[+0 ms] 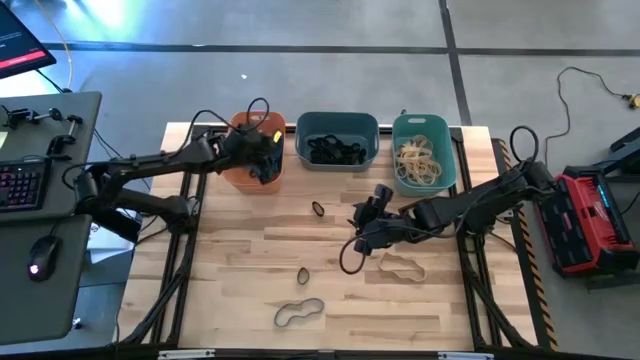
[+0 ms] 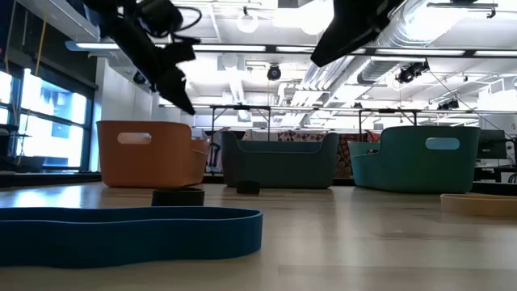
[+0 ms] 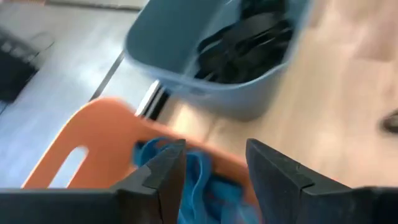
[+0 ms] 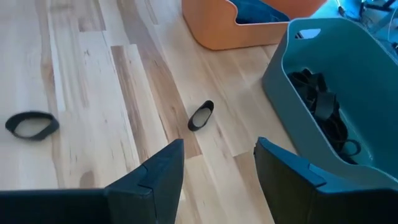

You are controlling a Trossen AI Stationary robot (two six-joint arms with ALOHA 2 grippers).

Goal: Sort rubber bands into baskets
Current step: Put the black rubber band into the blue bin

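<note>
Three baskets line the table's far edge: orange, slate blue-grey and teal. Blue rubber bands lie in the orange one, black ones in the slate one and tan ones in the teal one. My left gripper hangs open over the orange basket's right part, nothing between its fingers. My right gripper is open above the table's middle, right of a small black band. A second black band, a blue band and a tan band lie flat on the wood.
A desk with a keyboard and mouse stands left of the table, and a red and black case sits on the floor to the right. Bare wood lies at the near left. A black cable loops beneath my right gripper.
</note>
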